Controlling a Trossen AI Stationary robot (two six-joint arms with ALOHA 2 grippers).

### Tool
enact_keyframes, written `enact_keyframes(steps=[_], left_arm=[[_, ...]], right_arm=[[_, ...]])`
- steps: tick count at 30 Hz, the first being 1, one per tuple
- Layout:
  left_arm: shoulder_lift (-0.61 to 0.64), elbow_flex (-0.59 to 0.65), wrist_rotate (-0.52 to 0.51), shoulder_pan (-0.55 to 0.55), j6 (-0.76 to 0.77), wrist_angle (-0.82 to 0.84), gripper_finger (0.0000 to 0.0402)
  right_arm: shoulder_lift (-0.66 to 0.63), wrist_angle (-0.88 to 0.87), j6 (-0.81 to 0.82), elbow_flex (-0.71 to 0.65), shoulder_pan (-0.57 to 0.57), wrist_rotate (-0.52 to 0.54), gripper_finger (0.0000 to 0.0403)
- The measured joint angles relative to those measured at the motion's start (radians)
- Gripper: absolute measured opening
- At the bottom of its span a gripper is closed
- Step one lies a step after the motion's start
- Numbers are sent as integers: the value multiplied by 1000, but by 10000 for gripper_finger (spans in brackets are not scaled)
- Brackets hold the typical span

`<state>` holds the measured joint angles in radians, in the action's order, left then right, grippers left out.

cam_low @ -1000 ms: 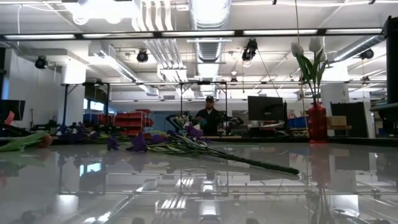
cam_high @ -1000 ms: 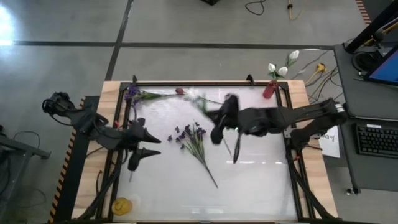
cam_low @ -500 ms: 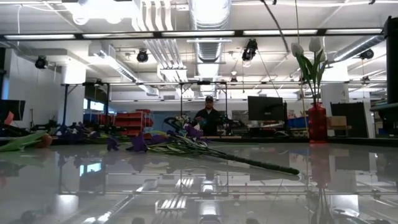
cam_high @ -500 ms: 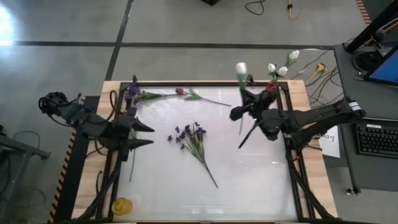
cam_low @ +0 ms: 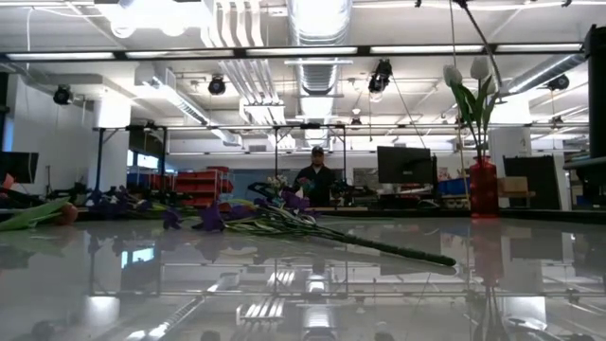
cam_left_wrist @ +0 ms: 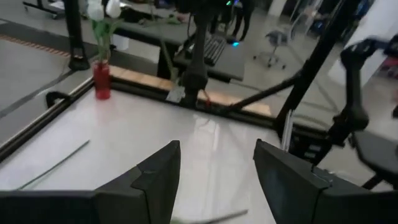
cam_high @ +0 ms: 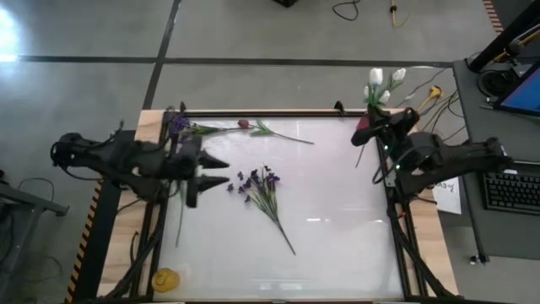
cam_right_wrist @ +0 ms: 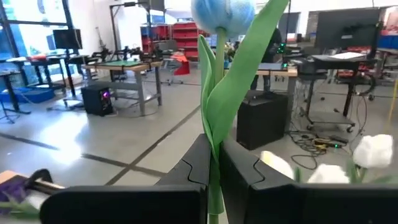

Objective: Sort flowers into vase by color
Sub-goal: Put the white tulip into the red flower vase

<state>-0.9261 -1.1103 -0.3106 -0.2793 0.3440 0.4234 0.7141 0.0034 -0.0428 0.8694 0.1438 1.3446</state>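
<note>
Right gripper (cam_right_wrist: 214, 171) has its jaws clamped on a white tulip's (cam_right_wrist: 222, 15) thin green stem, above the red vase (cam_high: 364, 127) at the glossy tabletop's (cam_high: 337, 211) corner; left gripper (cam_high: 218, 171) hovers, jaws wide, beside the purple spray (cam_high: 260, 187)

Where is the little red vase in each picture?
High view: the red vase stands at the table's far right corner, beside the right gripper.
Low view: far right, upright, white tulips in it.
Left wrist view: upper left, by the table edge.
Right wrist view: not in it.
Shared landmark: the white tulips standing in it.
</note>
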Motion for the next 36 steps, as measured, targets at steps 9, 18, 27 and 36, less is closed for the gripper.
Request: enact_keyframes(steps=[9, 18, 27, 36], left_arm=[[-261, 0, 399, 355, 60, -440, 194], [-515, 0, 617, 532, 303, -919, 194], [-621, 0, 610, 555, 365, -1073, 194], [-714, -173, 624, 558, 352, -994, 194]], right_arm=[[-104, 87, -157, -82, -239, -388, 13], [-252, 174, -423, -81, -401, -529, 13], [-326, 195, -499, -101, -510, -625, 13], [-216, 234, -528, -105, -642, -772, 13]])
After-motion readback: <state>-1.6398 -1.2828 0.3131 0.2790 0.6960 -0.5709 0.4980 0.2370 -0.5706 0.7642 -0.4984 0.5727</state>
